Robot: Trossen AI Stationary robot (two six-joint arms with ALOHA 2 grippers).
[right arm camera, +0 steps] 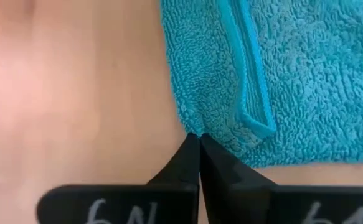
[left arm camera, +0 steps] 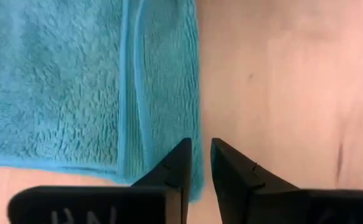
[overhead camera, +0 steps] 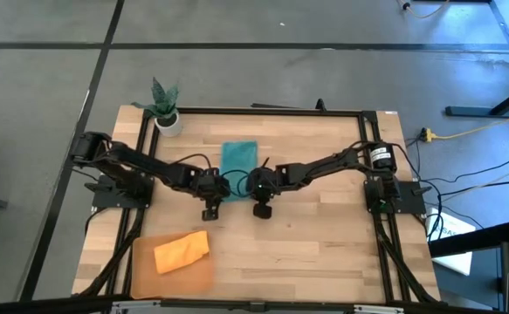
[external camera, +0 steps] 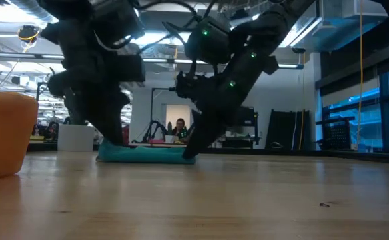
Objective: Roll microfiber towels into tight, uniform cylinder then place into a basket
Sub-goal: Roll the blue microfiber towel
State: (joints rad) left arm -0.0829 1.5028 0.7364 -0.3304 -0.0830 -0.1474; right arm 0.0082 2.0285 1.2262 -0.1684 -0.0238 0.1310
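The teal towel (overhead camera: 238,164) lies folded flat on the middle of the table, several layers thick, and shows in the low view (external camera: 146,154). My left gripper (left arm camera: 198,149) is down at its near left corner, open by a narrow gap, with the towel's near edge (left arm camera: 193,93) running between the fingers. My right gripper (right arm camera: 198,138) is down at the near right corner, shut on the towel. The orange towel (overhead camera: 182,251) lies bunched in the orange-tan basket (overhead camera: 141,272) at the near left. My left gripper has one finger (left arm camera: 180,163) over the towel's corner and the other (left arm camera: 228,165) over bare wood; I cannot tell whether they touch the cloth. My right gripper pinches the towel's near edge (right arm camera: 190,127) by the near right corner between its two fingertips, coming from above. The towel lies flat on the table.
A small white pot with a green plant (overhead camera: 167,118) stands at the far left corner. The basket takes up the near left. Bare wood (overhead camera: 324,235) lies in front of the towel and to its right. A dark frame (overhead camera: 271,111) rims the table.
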